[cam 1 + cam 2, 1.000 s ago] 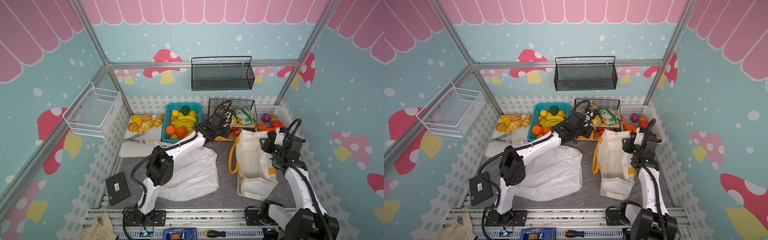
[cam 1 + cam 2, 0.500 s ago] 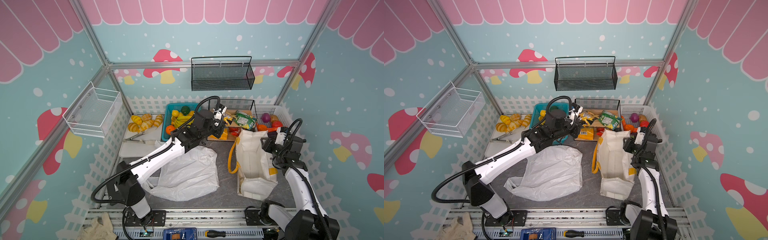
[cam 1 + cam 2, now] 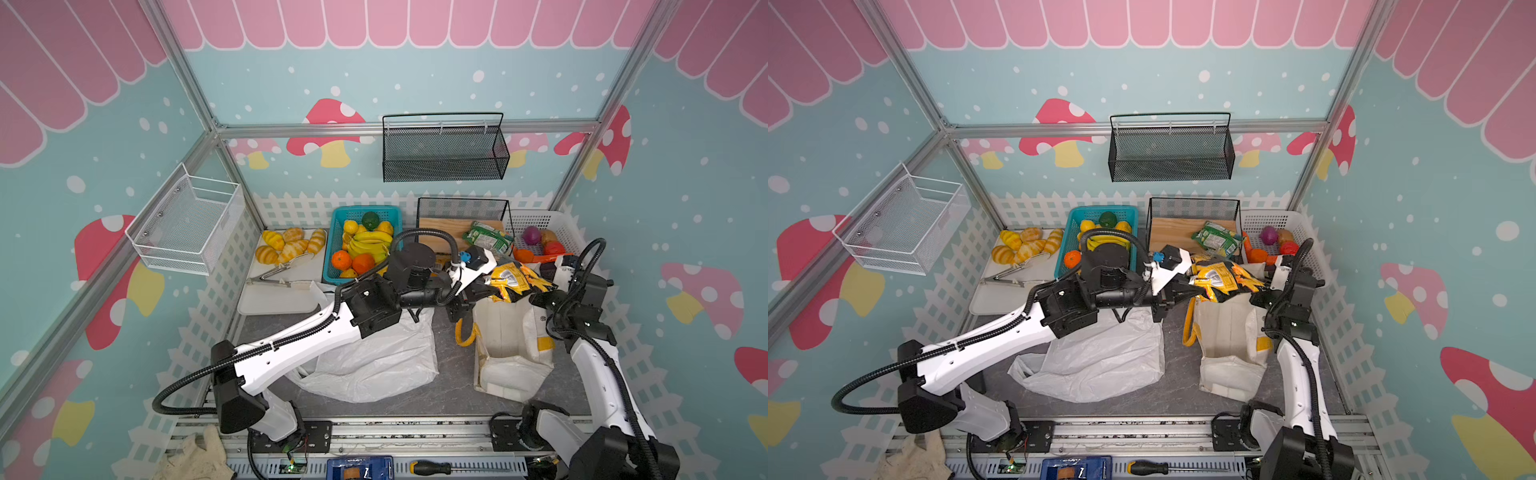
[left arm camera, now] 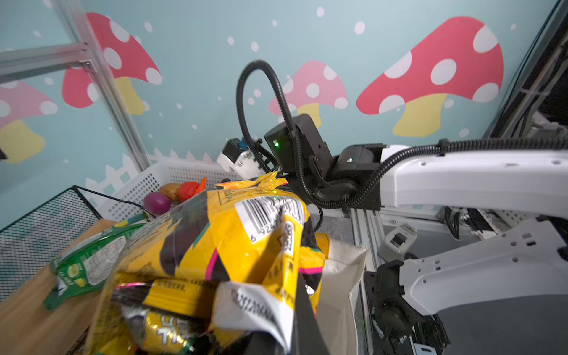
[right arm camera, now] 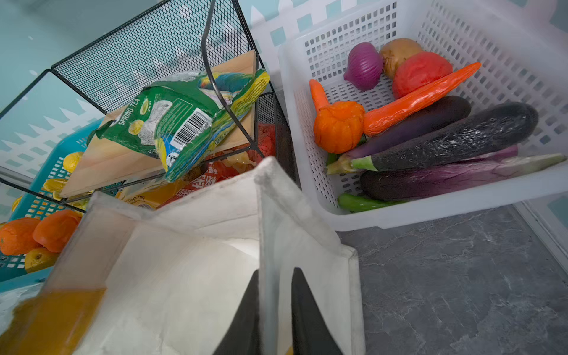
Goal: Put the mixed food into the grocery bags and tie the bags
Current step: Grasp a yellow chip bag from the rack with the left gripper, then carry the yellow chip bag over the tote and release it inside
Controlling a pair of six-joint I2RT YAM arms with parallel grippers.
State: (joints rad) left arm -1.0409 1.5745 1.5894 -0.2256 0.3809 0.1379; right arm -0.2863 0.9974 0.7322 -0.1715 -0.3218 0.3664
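My left gripper [image 3: 484,287] [image 4: 285,335] is shut on a bunch of yellow-and-black snack packets [image 3: 515,279] [image 3: 1221,280] [image 4: 233,239]. It holds them in the air over the open mouth of the cream canvas tote [image 3: 511,332] [image 3: 1229,328] [image 4: 338,276]. My right gripper [image 3: 540,297] [image 5: 276,272] is closing on the tote's upper rim [image 5: 267,215], a finger on each side of the fabric. A green packet [image 5: 178,123] lies on the wire rack. Oranges [image 3: 353,262] and bananas [image 3: 368,243] sit in the teal basket. The white plastic bag [image 3: 374,357] lies flat under my left arm.
Behind the tote stand a black wire rack [image 3: 461,208] with a wooden board and a white basket [image 5: 399,212] of vegetables. The teal basket [image 3: 332,245] is at the back centre, with bread rolls [image 3: 286,245] and tongs on a white tray to its left.
My left arm has swung right from the rack, carrying the yellow packets over the tote. My right gripper's jaws have narrowed around the tote's rim.
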